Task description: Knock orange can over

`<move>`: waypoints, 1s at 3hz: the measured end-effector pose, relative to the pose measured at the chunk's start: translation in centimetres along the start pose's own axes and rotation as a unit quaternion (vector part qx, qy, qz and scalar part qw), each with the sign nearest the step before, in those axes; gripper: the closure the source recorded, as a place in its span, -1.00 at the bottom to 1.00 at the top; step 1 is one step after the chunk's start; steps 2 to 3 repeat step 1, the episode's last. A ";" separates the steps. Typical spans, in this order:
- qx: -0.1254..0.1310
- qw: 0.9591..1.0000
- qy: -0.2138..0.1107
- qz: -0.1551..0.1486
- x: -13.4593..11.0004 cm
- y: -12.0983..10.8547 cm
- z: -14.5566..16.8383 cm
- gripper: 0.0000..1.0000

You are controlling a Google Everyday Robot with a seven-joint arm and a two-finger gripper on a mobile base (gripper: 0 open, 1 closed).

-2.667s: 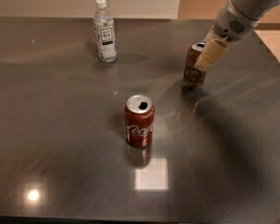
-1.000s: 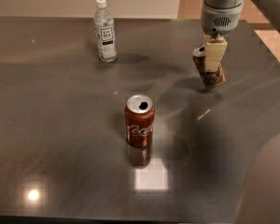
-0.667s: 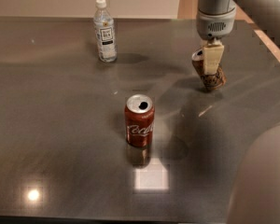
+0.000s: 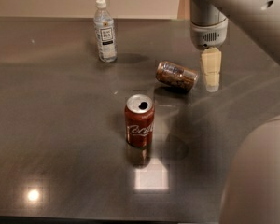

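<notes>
The orange can [image 4: 177, 75] is a bronze drink can with dark lettering. It lies on its side on the dark table [image 4: 60, 125], right of centre, its top end pointing left. My gripper [image 4: 211, 80] hangs from the arm at the upper right, just right of the can and apart from it, with pale fingers [image 4: 211, 66] pointing down, wide open and holding nothing.
A red can [image 4: 139, 120] with white script stands upright in front of the orange can. A clear plastic bottle [image 4: 105, 31] with a white cap stands at the back left. My arm's grey body [image 4: 256, 171] fills the lower right corner.
The orange can stood upright at the gripper, then tipped; now it lies on its side further left. The gripper has come off it and sits to its right.
</notes>
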State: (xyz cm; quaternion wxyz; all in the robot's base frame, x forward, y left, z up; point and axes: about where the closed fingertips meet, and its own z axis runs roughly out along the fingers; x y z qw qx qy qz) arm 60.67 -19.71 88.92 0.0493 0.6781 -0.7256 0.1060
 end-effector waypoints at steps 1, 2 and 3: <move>-0.006 1.000 0.000 -0.005 -0.2 0.3 0.3 -1.00; -0.006 1.000 0.000 -0.005 -0.2 0.3 0.3 -1.00; -0.006 1.000 0.000 -0.005 -0.2 0.3 0.3 -1.00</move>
